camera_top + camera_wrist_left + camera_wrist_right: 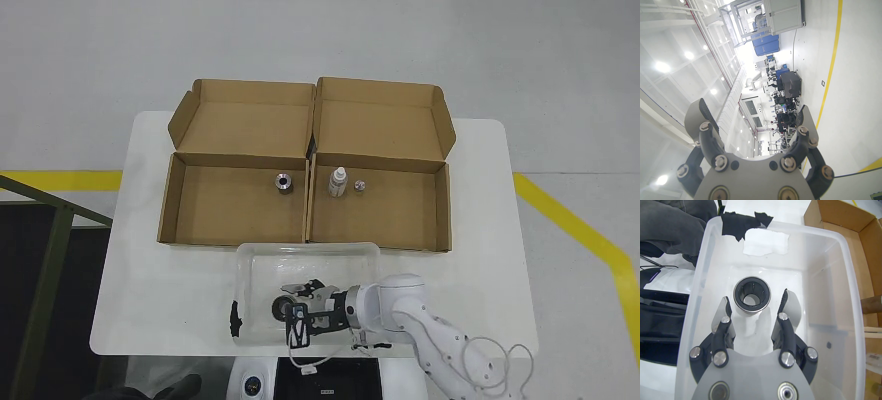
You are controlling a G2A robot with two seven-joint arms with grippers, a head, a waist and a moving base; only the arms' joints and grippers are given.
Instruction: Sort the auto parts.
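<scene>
- Bench [140, 290]: white top. From the top view I log two open cardboard boxes side by side at the far side, and a clear bin at the near edge.
- Left box [220, 212]: lid folded back, one part inside.
- Right box [395, 215]: lid folded back, touching the left box along their shared wall, two parts inside.
- Clear bin [848, 256]: see-through plastic, just in front of the boxes.
- Right gripper [755, 295]: reaches into the clear bin and is released. Its fingers are spread to either side of the bearing, with a gap on each side. It is grasping nothing.
- Left gripper [752, 103]: released, fingers wide apart with nothing between them. It is aimed out at the hall and ceiling.
- Bearing [761, 306]: metal sleeve with a black end ring and open bore, standing on end on the bin floor.
- White part [338, 182]: bottle-shaped, at the back of the right box near the shared wall.
- Round metal part [284, 182]: at the back of the left box, near the shared wall.
- Small round part [360, 184]: just beside the white part.
- Black tape [742, 224]: torn strip on the bin's end wall.
</scene>
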